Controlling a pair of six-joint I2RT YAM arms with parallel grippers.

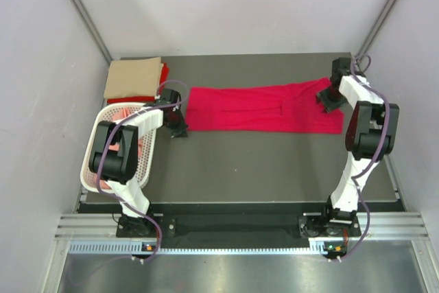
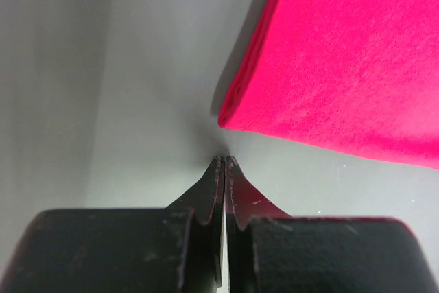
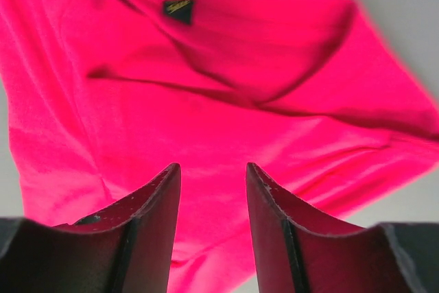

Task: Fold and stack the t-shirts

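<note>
A crimson t-shirt (image 1: 264,108) lies across the table as a long folded strip. Its dark neck label (image 3: 178,9) shows in the right wrist view. My left gripper (image 1: 178,128) sits at the strip's near left corner. In the left wrist view its jaws (image 2: 225,158) are shut with nothing between them, and the shirt's corner (image 2: 343,66) lies just past the tips. My right gripper (image 1: 330,99) hovers over the strip's right end. Its fingers (image 3: 212,166) stand open above the red cloth and grip nothing.
A folded tan shirt (image 1: 132,77) lies on a red one (image 1: 163,73) at the back left corner. A white mesh basket (image 1: 92,169) stands on the left under my left arm, with pinkish cloth (image 1: 143,147) inside it.
</note>
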